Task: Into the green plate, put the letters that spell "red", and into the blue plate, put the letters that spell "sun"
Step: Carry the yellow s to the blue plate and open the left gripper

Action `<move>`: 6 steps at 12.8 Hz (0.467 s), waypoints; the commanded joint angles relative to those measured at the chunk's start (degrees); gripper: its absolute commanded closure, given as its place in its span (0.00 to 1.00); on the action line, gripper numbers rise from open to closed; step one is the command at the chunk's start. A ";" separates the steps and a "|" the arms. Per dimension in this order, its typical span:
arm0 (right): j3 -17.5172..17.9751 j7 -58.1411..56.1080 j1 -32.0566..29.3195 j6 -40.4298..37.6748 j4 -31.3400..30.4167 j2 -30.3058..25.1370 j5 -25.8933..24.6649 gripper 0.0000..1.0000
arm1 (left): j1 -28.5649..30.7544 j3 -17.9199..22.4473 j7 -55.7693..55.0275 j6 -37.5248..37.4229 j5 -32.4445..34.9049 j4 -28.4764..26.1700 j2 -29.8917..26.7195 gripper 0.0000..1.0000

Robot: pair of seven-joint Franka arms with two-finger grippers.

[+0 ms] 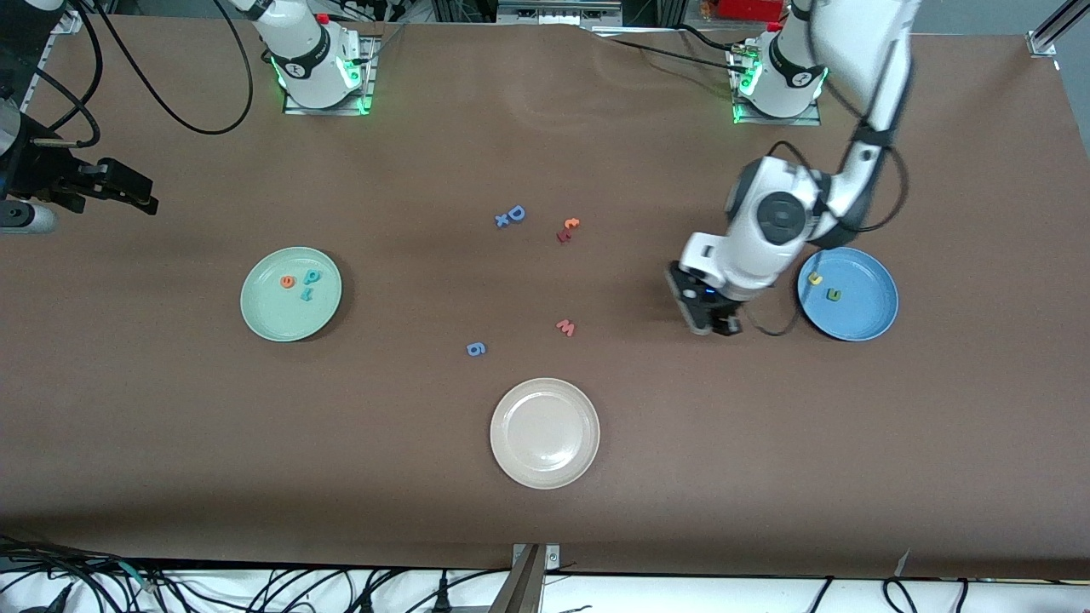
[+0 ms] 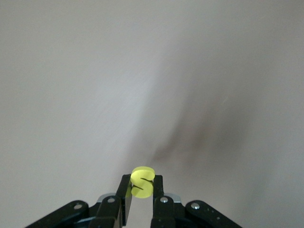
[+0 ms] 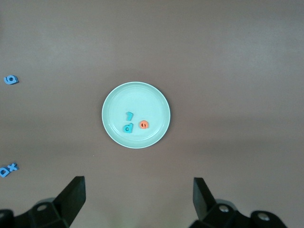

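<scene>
My left gripper hangs low over bare table beside the blue plate, toward the middle of the table. It is shut on the yellow s, which stands pinched between the black fingers. A yellow u and a dark green n lie in the blue plate. The green plate holds the orange e, the teal d and the teal r. My right gripper waits open, high over the table by the green plate, with nothing between its fingers.
A cream-white plate sits nearest the front camera at mid-table. Loose letters lie in the middle: a blue D with an x, an orange-and-red pair, a pink w and a blue 6.
</scene>
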 commanded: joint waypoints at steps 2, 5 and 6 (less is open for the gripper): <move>0.73 -0.68 -0.91 -0.67 1.27 0.47 0.98 0.00 | 10.10 0.22 -3.04 -9.72 -0.02 -1.60 -6.25 0.86; 0.73 -0.50 -0.91 -1.10 1.27 0.56 1.07 0.00 | 13.10 5.22 -4.12 -10.45 0.24 -3.96 -6.00 0.86; 0.73 -0.41 -0.91 -1.11 1.27 0.56 1.07 0.00 | 13.62 5.50 -4.38 -10.45 0.33 -5.02 -4.78 0.86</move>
